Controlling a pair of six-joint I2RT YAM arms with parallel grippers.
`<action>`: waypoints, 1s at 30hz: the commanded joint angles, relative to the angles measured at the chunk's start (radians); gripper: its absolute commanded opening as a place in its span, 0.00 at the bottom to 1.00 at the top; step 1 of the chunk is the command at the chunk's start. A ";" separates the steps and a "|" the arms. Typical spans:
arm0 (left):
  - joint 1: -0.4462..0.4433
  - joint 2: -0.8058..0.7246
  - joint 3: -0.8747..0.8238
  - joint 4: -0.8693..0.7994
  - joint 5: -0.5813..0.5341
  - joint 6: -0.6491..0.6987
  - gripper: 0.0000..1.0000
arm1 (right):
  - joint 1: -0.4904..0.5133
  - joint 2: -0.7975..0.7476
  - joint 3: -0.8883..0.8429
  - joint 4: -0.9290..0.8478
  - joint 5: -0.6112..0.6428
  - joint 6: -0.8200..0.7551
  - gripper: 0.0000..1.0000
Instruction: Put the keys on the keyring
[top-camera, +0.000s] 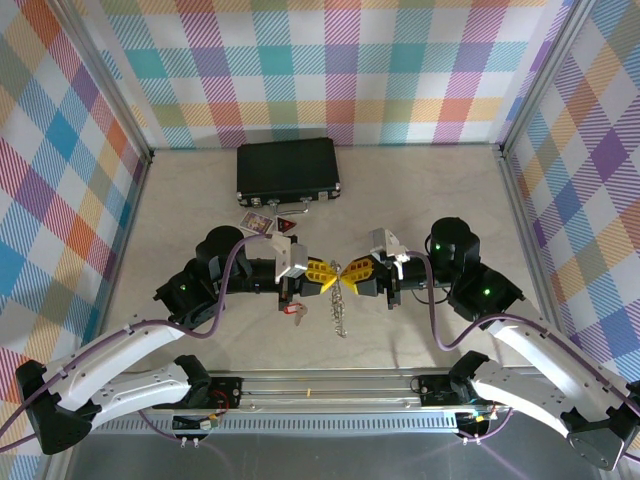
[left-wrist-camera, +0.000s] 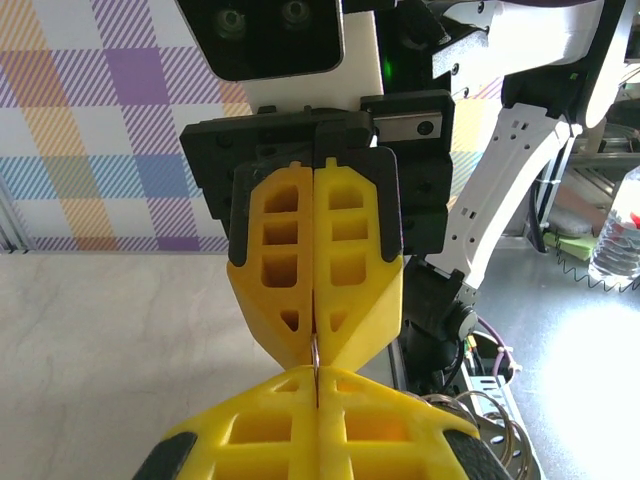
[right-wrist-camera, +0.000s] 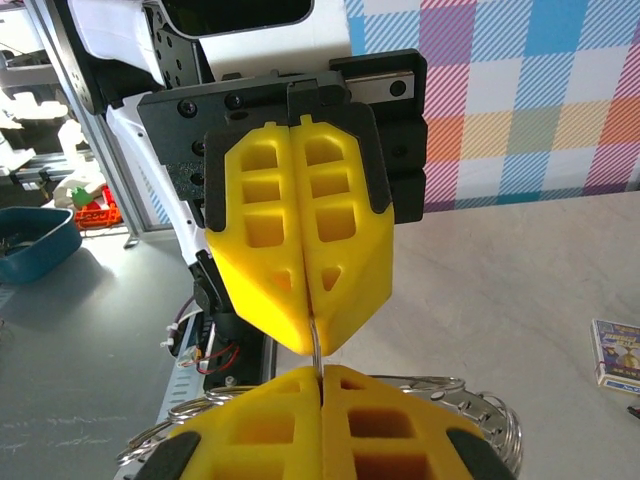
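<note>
Yellow-fingered, the left gripper (top-camera: 330, 274) and right gripper (top-camera: 352, 272) meet tip to tip, each pinching the keyring (top-camera: 343, 303) wire (its pieces dangle between them). The keys (top-camera: 293, 310) sit near the left gripper.

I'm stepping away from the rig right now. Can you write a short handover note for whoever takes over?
The left gripper is shut on the keyring, pinching its thin wire.
The right gripper is shut on the same ring, tip to tip with the left.
The ring's metal pieces trail below the tips.
The keys lie on the table by the left gripper, apart from the ring.
Done: ring gripped by both. Left: pick up the keys and thread them on.
</note>
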 joint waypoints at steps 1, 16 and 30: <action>-0.017 -0.004 0.034 0.033 0.011 -0.002 0.00 | 0.017 0.000 0.035 -0.010 0.005 -0.027 0.00; -0.016 -0.110 -0.128 0.229 -0.082 -0.169 0.40 | 0.019 -0.050 -0.048 0.193 -0.001 0.079 0.00; -0.016 -0.062 -0.134 0.318 -0.016 -0.219 0.30 | 0.019 -0.057 -0.091 0.328 -0.037 0.156 0.00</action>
